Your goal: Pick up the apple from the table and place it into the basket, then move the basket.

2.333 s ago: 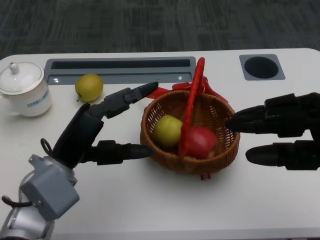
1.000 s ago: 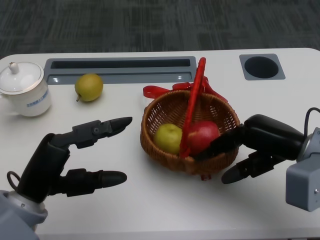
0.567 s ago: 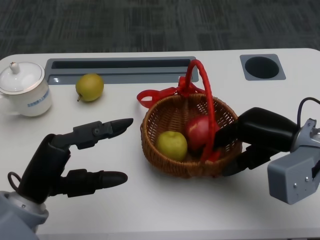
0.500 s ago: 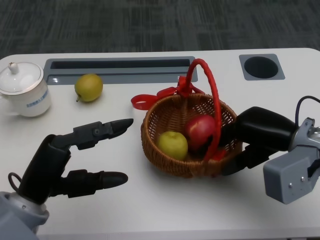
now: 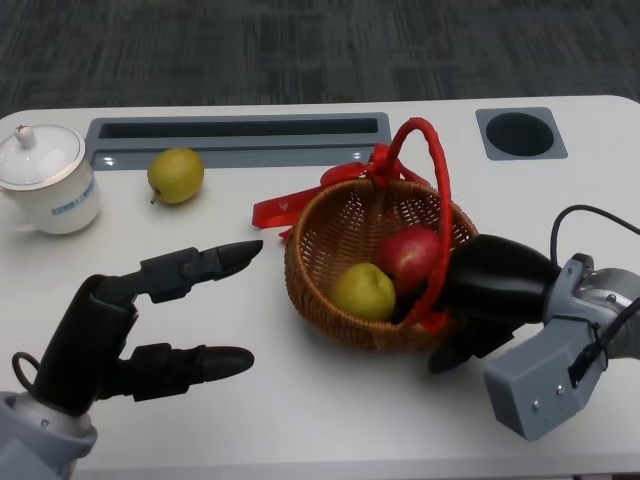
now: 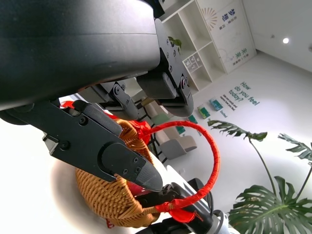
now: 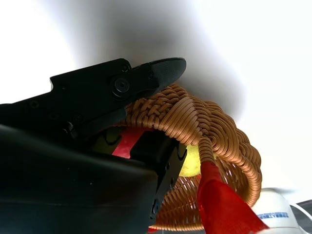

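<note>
Now, largest first:
Table [image 5: 300, 420]: white, bearing all.
Basket [image 5: 330, 300]: wicker, red handle, centre.
Right hand [image 5: 490, 290]: closing on basket rim at 3 o'clock.
Left hand [image 5: 150, 320]: fingers spread, holding nothing, 9 o'clock of basket, apart.
Apple [image 5: 408, 255]: red, inside basket beside a yellow fruit [image 5: 363, 291].

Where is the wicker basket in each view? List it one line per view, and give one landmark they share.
Head view: the wicker basket sits centre-right on the table, the right hand closing on its rim.
Left wrist view: low in the picture, the basket shows behind the left hand.
Right wrist view: the basket fills the centre, right-hand fingers over its rim.
Shared landmark: the red handle.
</note>
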### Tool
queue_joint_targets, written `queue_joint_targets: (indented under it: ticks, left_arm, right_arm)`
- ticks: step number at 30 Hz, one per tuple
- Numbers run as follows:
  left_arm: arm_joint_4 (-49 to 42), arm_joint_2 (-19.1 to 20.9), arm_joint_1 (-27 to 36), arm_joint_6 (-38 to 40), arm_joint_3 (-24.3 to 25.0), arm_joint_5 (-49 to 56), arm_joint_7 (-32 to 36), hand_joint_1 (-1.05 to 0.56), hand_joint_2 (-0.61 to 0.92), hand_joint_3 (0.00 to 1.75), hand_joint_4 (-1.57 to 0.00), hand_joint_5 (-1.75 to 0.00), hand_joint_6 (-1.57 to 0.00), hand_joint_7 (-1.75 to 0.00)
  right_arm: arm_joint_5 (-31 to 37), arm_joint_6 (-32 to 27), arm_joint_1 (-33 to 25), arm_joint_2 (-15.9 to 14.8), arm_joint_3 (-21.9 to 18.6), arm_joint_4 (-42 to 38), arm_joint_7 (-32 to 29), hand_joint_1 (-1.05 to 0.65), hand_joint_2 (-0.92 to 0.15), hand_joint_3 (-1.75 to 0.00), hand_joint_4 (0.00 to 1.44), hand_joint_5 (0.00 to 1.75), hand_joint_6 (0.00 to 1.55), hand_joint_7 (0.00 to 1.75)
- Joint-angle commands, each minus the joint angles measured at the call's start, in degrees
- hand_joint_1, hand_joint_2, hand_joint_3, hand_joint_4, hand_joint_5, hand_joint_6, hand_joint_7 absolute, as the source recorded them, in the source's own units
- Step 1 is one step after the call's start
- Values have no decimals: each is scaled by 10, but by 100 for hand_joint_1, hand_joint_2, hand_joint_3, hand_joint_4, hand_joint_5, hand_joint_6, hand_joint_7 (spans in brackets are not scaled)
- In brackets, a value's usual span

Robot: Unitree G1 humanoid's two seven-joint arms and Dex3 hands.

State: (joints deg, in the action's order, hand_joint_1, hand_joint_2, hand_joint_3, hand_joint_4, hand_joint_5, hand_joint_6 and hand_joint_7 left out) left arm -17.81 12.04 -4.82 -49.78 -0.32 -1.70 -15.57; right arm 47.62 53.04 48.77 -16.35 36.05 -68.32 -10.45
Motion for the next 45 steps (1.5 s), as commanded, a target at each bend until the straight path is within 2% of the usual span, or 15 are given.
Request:
queue_joint_targets:
  ticks: [1,2,4,10,14,17,19,22,24,26,31,37,41,42,45]
  left_arm:
    - [10,1,8,-6,11,5,12,-50,80,0,-79,-1,-75,-1]
    - [11,0,9,-6,12,6,13,-51,80,1,-79,-1,-75,-1]
    - [12,-2,9,-5,12,9,14,-51,81,0,-79,-1,-76,-1]
    - [10,-9,5,-12,15,17,23,-50,81,0,-81,-1,-76,-1]
    - [12,-14,4,-17,18,23,33,-49,82,0,-82,-2,-77,-1]
    - [16,-17,7,-18,18,21,38,-49,82,0,-83,-2,-77,-1]
    - [19,-18,11,-17,18,18,40,-50,82,0,-83,-2,-77,-1]
    - [25,-20,18,-17,19,13,41,-49,82,0,-83,-1,-77,0]
    - [28,-21,23,-17,19,11,41,-50,83,0,-83,-1,-77,0]
    - [33,-22,27,-16,21,13,42,-50,84,1,-83,-1,-77,0]
    - [34,-26,31,-24,30,30,54,-51,85,1,-85,-2,-78,-1]
    - [34,-24,40,-33,35,35,61,-51,86,0,-88,-2,-79,-1]
    - [50,-20,59,-34,39,40,62,-55,86,0,-89,-2,-81,-1]
    - [55,-18,65,-34,40,40,61,-55,86,0,-89,-2,-81,-1]
    - [76,-14,87,-32,42,35,58,-56,86,0,-90,-2,-82,-1]
  right_arm:
    - [11,8,18,-14,9,6,-24,-37,-92,-18,96,82,98,1]
    - [9,13,21,-17,8,11,-28,-36,-92,-18,90,90,98,1]
    - [1,20,27,-21,1,21,-29,-34,-92,-17,85,84,97,0]
    - [-5,-4,39,-26,-10,33,-31,-30,-92,-8,97,79,97,0]
    - [-12,-45,45,-23,-17,10,-25,-30,-92,-9,90,111,100,0]
    - [-4,-89,54,-23,-14,-17,-45,-31,-92,-10,91,109,99,0]
    - [17,-113,61,-28,1,-31,-74,-30,-92,-10,89,92,96,0]
    - [20,-128,66,-30,5,-51,-73,-24,-92,-14,87,32,95,0]
    - [15,-134,68,-28,4,-61,-62,-26,-92,-21,90,16,96,1]
    - [16,-148,69,-25,6,-67,-62,-26,-92,-24,97,13,99,1]
    - [25,-193,75,-13,16,-75,-58,-20,-89,-5,117,26,108,2]
    - [-8,-219,82,-12,-10,-92,-27,-23,-89,-1,113,29,111,1]
    - [-29,-260,90,-12,-29,-102,1,-31,-89,0,100,59,112,1]
    - [-34,-271,92,-11,-35,-104,7,-33,-88,0,99,57,113,1]
    - [-47,-312,102,-6,-51,-108,23,-33,-87,0,103,30,111,0]
